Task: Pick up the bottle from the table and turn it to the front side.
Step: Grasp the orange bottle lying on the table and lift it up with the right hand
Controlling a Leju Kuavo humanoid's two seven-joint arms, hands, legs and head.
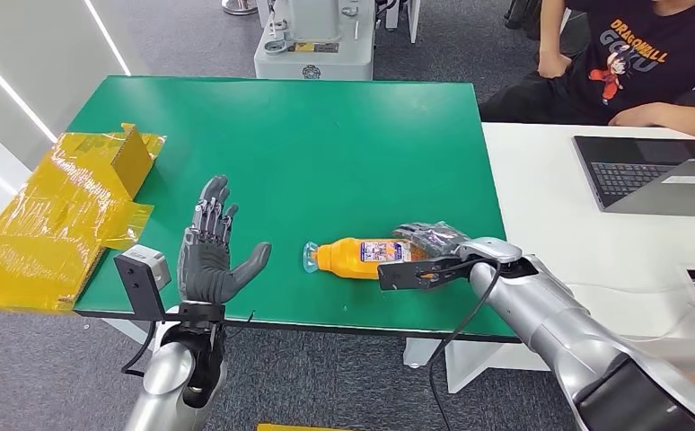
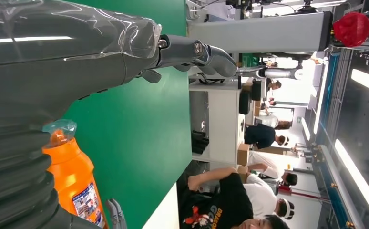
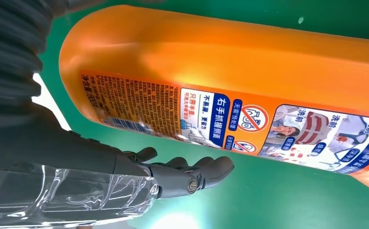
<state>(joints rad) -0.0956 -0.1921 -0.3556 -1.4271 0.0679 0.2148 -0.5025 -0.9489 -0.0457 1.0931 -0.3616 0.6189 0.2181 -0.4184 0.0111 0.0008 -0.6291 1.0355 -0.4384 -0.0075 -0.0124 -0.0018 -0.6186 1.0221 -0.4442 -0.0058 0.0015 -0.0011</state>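
An orange bottle [image 1: 357, 254] lies on its side on the green table [image 1: 326, 144], near the front edge, its wrapped cap pointing toward my left. Its back label with small print faces up in the right wrist view [image 3: 220, 62]. My right hand [image 1: 434, 242] is at the bottle's base end, fingers alongside its far side. In the right wrist view the right hand [image 3: 77, 181] has its fingers [image 3: 187, 174] lying beside the bottle with a strip of green table between them. My left hand [image 1: 209, 256] is raised open, palm toward the bottle, left of the cap; its wrist view shows the bottle [image 2: 75, 181] past the left hand [image 2: 77, 52].
Crumpled yellow packaging [image 1: 65, 215] overhangs the table's left edge. A white desk [image 1: 541, 206] adjoins on the right with a laptop [image 1: 658, 175], and a person [image 1: 640, 63] sits behind it. A grey machine base [image 1: 312, 54] stands beyond the far edge.
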